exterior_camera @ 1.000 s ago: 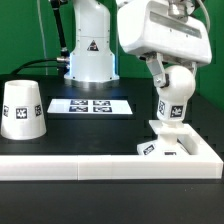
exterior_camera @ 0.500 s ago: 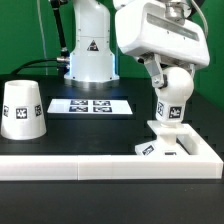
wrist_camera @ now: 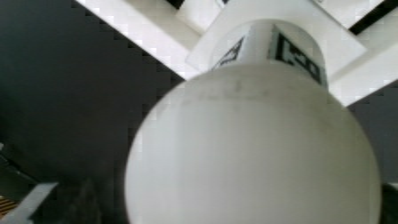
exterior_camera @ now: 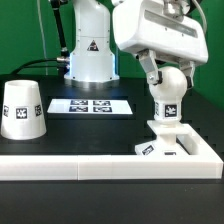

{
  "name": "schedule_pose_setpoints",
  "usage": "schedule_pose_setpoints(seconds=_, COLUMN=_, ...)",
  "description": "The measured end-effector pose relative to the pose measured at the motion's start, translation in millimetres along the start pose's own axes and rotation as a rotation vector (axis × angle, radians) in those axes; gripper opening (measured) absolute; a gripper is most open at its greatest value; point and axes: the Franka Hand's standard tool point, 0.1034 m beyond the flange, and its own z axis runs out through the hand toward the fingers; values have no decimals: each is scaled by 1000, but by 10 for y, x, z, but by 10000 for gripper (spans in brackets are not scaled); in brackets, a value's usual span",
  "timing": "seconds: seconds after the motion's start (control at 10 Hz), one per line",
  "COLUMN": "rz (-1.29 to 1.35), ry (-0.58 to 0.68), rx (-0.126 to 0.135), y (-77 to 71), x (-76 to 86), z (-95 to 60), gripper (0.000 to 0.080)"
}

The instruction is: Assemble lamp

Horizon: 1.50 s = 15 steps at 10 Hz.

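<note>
Evidently open around the rounded head of the smooth, egg-shaped white bulb point(exterior_camera: 168, 104), the gripper point(exterior_camera: 167, 80) has released it upright, tagged neck meeting the flat square base point(exterior_camera: 165, 143) at the exterior view's right, just behind the long white border rail point(exterior_camera: 90, 166). The truncated-cone shade point(exterior_camera: 22, 108) stands well apart on the matte black counter point(exterior_camera: 100, 135).

The outside camera sits low before the table point(exterior_camera: 110, 128), looking across the white rail point(exterior_camera: 90, 166) toward my pedestal point(exterior_camera: 88, 55) from middling range. My wrist camera looks along the bulb point(wrist_camera: 231, 140), so close that it fills most of the frame; both views share that bulb point(exterior_camera: 169, 92).
</note>
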Motion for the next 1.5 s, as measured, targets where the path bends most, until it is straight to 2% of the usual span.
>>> schedule_pose_setpoints(seconds=0.2, rz=-2, ry=3, rx=-2, y=0, x=15, z=-122, gripper=698)
schedule_pose_setpoints(seconds=0.4, rz=-2, ry=-1, rx=0, y=-11, x=-8, z=-99, gripper=698)
schedule_pose_setpoints(seconds=0.7, rz=1, ry=-41, rx=20, y=-1, x=-91, z=-64, gripper=698)
schedule_pose_setpoints(seconds=0.8, rz=4, ry=-69, rx=40, y=-29, x=-105, z=-50, gripper=698)
schedule_pose_setpoints(seconds=1.0, rz=44, ry=-184, rx=113, y=-158, x=-82, z=-23, gripper=698)
schedule_pose_setpoints(seconds=1.1, rz=45, ry=-214, rx=129, y=-165, x=-57, z=-14, gripper=698)
schedule_pose_setpoints(seconds=1.3, rz=41, ry=-358, rx=190, y=-212, x=-60, z=7, gripper=698)
schedule_pose_setpoints(seconds=1.5, rz=29, ry=-353, rx=187, y=-147, x=-30, z=43, gripper=698)
